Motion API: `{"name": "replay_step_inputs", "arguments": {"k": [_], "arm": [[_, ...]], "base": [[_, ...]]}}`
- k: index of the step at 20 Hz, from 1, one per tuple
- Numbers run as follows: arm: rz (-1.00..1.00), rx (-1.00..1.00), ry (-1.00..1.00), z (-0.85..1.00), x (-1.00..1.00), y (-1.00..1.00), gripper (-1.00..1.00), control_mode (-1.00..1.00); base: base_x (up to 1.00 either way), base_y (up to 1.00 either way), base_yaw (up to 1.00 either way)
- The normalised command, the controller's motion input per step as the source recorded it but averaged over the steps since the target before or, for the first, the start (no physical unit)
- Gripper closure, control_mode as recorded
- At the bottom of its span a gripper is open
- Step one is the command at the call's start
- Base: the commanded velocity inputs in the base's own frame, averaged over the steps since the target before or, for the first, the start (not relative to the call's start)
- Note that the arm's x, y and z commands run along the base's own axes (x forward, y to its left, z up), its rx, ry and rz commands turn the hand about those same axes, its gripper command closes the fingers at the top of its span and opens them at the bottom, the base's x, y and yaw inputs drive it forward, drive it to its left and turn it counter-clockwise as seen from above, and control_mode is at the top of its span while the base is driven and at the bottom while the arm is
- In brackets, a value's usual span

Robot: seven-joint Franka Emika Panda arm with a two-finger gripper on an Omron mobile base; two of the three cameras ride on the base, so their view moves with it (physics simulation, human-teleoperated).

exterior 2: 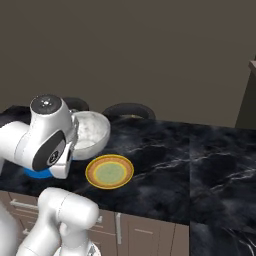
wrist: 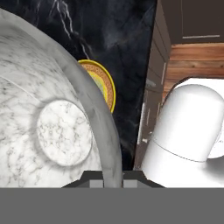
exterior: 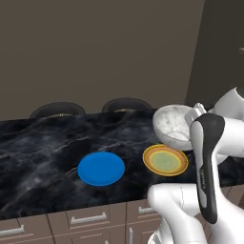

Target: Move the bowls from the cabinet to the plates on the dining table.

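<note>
The grey-white marbled bowl (exterior: 170,125) (exterior 2: 93,130) hangs tilted above the dining table (exterior: 47,147) (exterior 2: 200,165), just behind the yellow-orange plate (exterior: 165,160) (exterior 2: 109,171). My gripper (wrist: 110,183) is shut on the rim of the bowl (wrist: 52,122), and in the hand view that plate (wrist: 101,83) peeks out from behind the bowl's edge. The bright blue plate (exterior: 101,168) lies flat to the left of the yellow-orange one; in the right base view my arm covers most of the blue plate (exterior 2: 37,173). The cabinet is in view.
Two dark round chair backs (exterior: 57,109) (exterior: 126,104) stand behind the table's far edge. Brown drawer fronts with silver handles (exterior: 88,218) run along the near side. The table's black marble stretches away on the right (exterior 2: 220,150).
</note>
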Motion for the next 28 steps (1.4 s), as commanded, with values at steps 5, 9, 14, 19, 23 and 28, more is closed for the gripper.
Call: {"name": "replay_step_inputs", "arguments": {"k": [5,9,14,19,23,28], "arm": [[0.01,-0.06,0.08,-0.19,0.24,-0.03,1.0,-1.0],[0.06,0.01,0.04,-0.18,0.29,-0.14,1.0,-1.0],[0.11,0.04,0.0,-0.19,0.3,-0.11,1.0,-1.0],[0.14,-0.02,0.02,-0.26,0.24,-0.05,1.0,-1.0],[0.13,-0.06,0.06,-0.21,0.22,-0.05,1.0,-1.0],[0.11,-0.03,0.06,-0.23,0.14,-0.1,1.0,-1.0]], "base": [[0.0,0.0,0.0],[0.0,0.0,0.0],[0.0,0.0,0.0],[0.0,0.0,0.0],[0.0,0.0,0.0],[0.0,0.0,0.0]]}}
